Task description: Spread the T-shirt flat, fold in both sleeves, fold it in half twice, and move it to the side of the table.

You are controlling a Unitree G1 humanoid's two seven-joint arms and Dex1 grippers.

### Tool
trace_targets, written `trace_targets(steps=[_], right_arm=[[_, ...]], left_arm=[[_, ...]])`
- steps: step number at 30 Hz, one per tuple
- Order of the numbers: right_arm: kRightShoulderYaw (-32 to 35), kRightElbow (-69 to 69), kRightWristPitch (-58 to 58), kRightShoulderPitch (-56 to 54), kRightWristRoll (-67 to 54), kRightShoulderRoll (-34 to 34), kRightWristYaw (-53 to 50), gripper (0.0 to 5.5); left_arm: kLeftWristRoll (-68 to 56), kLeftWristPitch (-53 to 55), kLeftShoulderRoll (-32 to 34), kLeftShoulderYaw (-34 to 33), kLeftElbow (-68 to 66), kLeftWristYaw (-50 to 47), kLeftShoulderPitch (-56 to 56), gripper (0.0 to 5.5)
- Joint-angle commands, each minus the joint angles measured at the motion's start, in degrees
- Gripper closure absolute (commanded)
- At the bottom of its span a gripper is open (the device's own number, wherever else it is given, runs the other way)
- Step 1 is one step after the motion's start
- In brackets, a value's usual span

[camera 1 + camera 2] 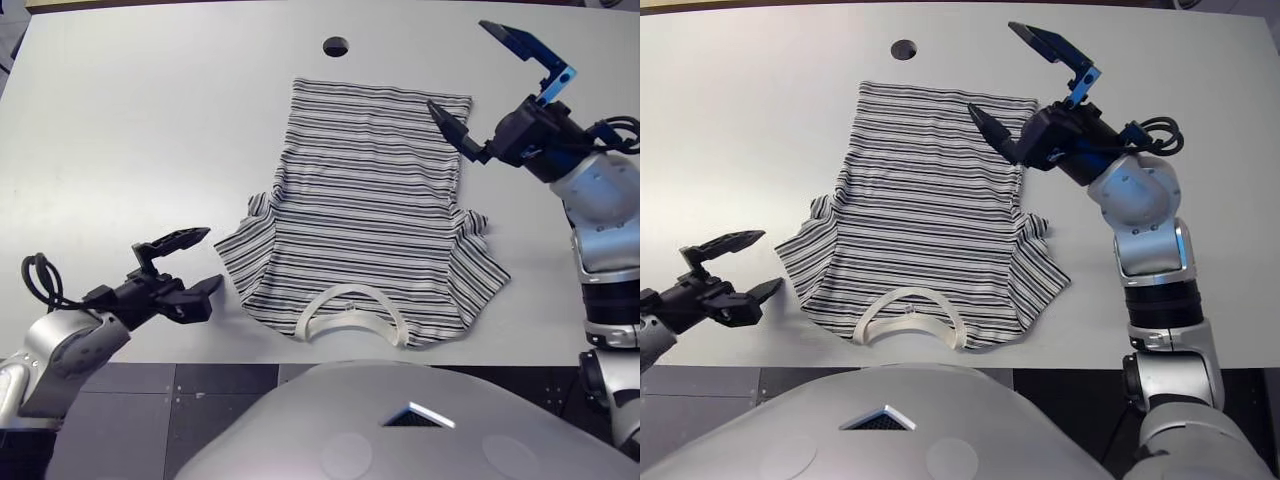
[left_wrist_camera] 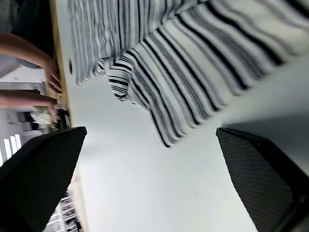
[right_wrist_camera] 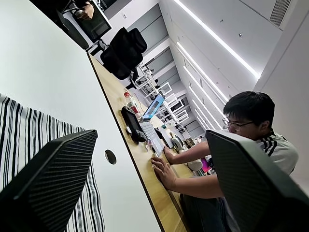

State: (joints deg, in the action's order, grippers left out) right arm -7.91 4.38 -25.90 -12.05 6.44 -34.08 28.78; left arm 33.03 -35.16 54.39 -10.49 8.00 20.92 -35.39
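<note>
- The T-shirt [image 1: 365,210] lies spread on the table [image 1: 120,120]; its hem sits just on your side of the round hole [image 1: 335,46], and the collar [image 1: 350,312] is at the end farthest from that hole
- The body looks largely flat; both sleeves splay outward with some bunching where they join the body, so I judge the sleeve folds not yet begun
- Your left gripper [image 1: 211,258] is well apart from the hole, low over the table just beside the left sleeve [image 1: 245,250]; its fingers are spread and grip nothing; it does not touch the cloth
- Your right gripper [image 1: 458,65] is raised over the hem corner to the right of the hole; its fingers gape wide with nothing between them
- Expect thin, limp knit: light, with no stiffness, so it will droop and crease wherever it is unsupported; on this smooth table the whole shirt may slide if you drag rather than lift
- Take the left sleeve at its outer edge, the part farthest from the hole; pinch low against the table so you catch both layers; take the right sleeve [image 1: 478,265] the same way
- Carry each sleeve low across the body; a high lift would likely pull the body out of flat
</note>
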Motion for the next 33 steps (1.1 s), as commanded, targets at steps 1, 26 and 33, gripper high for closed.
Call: trace_targets(steps=[1, 26, 33], right_arm=[[1.19, 0.91, -0.14, 1.77, -0.36, -0.74, 0.69, 1.34], [2.11, 2.63, 0.16, 7.32, -1.41, -0.52, 1.31, 1.34], [2.48, 3.07, 0.45, 7.97, -1.57, -0.31, 1.4, 1.34]], left_arm=[[5.97, 1.92, 0.11, 4.59, -3.78, 0.94, 1.41, 0.49], [9.38, 5.0, 0.83, 14.65, -8.49, -3.14, 9.31, 4.77], [8.38, 4.51, 0.53, 14.16, -7.24, -5.53, 9.29, 5.39]])
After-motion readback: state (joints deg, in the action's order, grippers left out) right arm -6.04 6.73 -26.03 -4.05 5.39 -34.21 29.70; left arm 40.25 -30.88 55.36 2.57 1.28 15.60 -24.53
